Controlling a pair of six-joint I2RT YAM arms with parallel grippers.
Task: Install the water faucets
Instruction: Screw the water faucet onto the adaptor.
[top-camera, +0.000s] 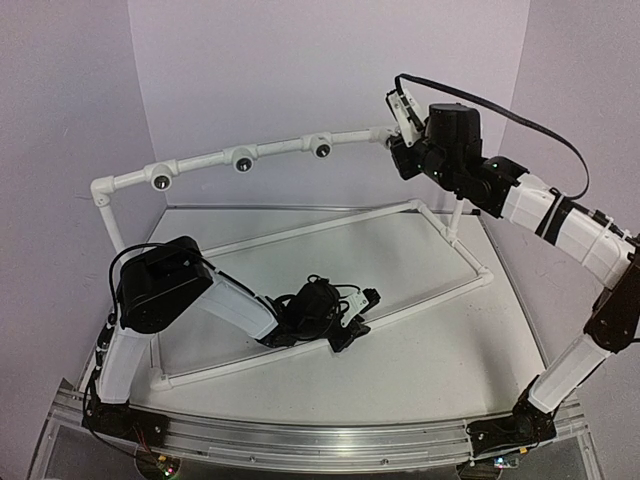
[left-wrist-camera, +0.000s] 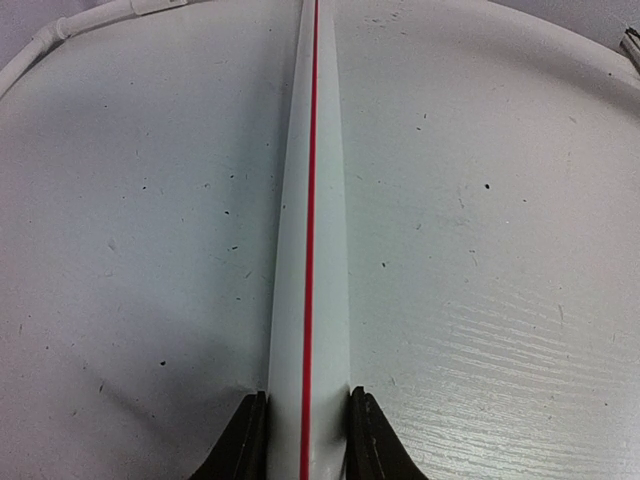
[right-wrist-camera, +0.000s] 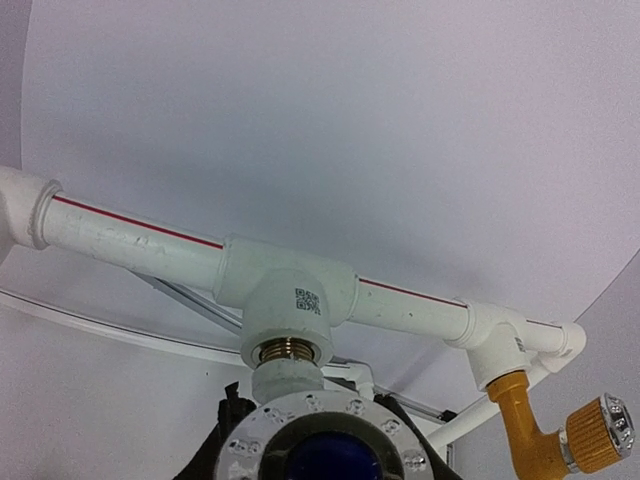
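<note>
Our left gripper (left-wrist-camera: 307, 435) clamps the white red-striped pipe (left-wrist-camera: 308, 200); our right gripper (right-wrist-camera: 315, 425) flanks the white plastic faucet (right-wrist-camera: 285, 385), hold unclear; tilted, it may cross-thread.

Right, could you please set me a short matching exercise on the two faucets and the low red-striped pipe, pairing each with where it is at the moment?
Things:
1. yellow faucet
2. white faucet
3. low red-striped pipe

Places:
A. clamped in the left tool
B. directly below the brass socket of the tee, in the right tool
C. hanging from the tee next to the end elbow of the raised rail

Pairs: 1-C, 2-B, 3-A.
</note>
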